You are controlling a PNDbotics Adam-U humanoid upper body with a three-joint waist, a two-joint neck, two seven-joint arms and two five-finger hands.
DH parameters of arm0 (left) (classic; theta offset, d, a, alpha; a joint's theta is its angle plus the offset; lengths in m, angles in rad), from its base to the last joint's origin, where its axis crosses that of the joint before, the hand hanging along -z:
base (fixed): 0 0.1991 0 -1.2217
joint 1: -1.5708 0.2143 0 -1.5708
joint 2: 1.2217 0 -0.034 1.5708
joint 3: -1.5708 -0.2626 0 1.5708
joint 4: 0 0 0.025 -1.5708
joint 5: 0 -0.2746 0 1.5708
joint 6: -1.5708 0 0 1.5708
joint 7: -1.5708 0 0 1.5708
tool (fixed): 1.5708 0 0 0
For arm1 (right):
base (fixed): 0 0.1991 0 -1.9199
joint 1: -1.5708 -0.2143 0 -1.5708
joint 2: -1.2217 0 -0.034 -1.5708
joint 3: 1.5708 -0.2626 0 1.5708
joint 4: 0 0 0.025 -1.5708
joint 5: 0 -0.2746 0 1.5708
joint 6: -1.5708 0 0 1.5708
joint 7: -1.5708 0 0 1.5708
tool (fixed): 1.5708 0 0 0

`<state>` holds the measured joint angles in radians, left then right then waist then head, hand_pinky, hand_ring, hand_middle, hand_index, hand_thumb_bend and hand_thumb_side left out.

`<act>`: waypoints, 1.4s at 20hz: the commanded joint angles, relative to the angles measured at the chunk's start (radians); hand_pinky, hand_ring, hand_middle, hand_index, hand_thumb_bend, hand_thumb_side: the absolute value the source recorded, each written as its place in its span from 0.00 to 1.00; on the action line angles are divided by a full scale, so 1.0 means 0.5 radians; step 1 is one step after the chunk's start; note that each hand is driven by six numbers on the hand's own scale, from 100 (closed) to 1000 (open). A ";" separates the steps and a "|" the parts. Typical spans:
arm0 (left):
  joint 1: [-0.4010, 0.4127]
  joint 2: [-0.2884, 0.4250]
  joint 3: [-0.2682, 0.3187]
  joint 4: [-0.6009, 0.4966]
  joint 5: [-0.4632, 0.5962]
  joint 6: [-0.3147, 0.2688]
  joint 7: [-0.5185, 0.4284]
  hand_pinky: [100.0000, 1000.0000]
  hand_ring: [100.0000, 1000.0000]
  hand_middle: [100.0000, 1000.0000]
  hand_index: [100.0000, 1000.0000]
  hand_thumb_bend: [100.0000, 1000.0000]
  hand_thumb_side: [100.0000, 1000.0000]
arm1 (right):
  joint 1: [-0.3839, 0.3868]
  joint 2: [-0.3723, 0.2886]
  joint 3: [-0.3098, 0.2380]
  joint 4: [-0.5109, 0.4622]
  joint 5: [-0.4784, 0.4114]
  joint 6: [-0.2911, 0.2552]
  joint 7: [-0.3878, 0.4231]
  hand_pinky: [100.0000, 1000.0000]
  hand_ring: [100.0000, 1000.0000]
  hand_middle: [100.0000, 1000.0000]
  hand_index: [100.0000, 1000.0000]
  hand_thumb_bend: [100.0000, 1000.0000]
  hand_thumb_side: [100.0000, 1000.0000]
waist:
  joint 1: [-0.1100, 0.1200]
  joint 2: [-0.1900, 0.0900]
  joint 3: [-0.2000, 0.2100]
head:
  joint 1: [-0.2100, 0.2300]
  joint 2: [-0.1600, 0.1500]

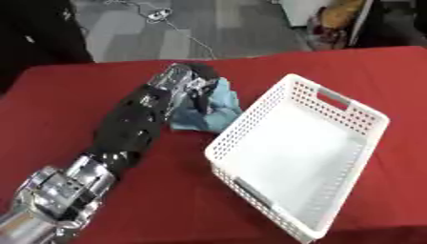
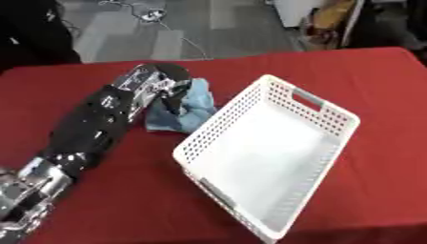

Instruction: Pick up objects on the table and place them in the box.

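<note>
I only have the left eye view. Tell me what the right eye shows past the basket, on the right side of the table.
Observer: It shows the red table's far right corner. Your view cuts that corner off.
Operator: Check the white basket against that edge.
Observer: The white basket stands clear of it. Bare red tabletop lies between the basket's right corner and the table's right edge.
</note>
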<state>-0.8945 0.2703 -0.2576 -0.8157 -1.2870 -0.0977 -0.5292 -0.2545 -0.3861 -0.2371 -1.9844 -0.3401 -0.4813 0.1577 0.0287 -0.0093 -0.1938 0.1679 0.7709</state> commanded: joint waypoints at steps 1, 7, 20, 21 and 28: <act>-0.047 0.041 -0.010 -0.022 -0.012 -0.037 -0.076 0.39 0.09 0.36 0.54 0.52 0.15 | -0.029 -0.025 -0.010 -0.031 0.002 0.003 0.003 0.79 0.84 0.81 0.95 0.00 1.00 | -0.011 -0.024 0.000 | 0.017 -0.002; -0.049 0.049 -0.002 -0.040 -0.030 -0.141 -0.160 0.78 0.89 0.94 1.00 0.85 0.56 | -0.028 -0.026 -0.011 -0.031 0.004 0.002 0.002 0.79 0.84 0.81 0.95 0.00 1.00 | -0.011 -0.022 0.001 | 0.017 -0.002; -0.022 0.022 0.002 -0.037 -0.016 -0.182 -0.015 0.88 1.00 1.00 1.00 0.85 0.57 | -0.035 -0.026 -0.012 -0.031 0.002 0.000 0.002 0.79 0.84 0.81 0.95 0.00 1.00 | -0.013 -0.016 -0.005 | 0.017 -0.002; -0.016 0.021 0.000 -0.026 -0.024 -0.186 0.008 0.88 1.00 1.00 1.00 0.85 0.57 | -0.036 -0.026 -0.012 -0.031 0.001 -0.001 0.002 0.79 0.84 0.81 0.95 0.00 1.00 | -0.012 -0.015 -0.006 | 0.017 -0.002; 0.003 0.017 0.005 0.087 -0.095 -0.171 -0.166 0.83 0.88 0.87 0.90 0.85 0.53 | -0.042 -0.026 -0.011 -0.031 -0.002 -0.003 0.003 0.79 0.83 0.81 0.95 0.00 1.00 | -0.013 -0.010 -0.008 | 0.018 -0.002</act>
<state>-0.8806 0.2689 -0.2605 -0.7734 -1.3225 -0.1851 -0.5908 -0.2587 -0.3861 -0.2371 -1.9844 -0.3401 -0.4816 0.1576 0.0287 -0.0064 -0.1971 0.1682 0.7709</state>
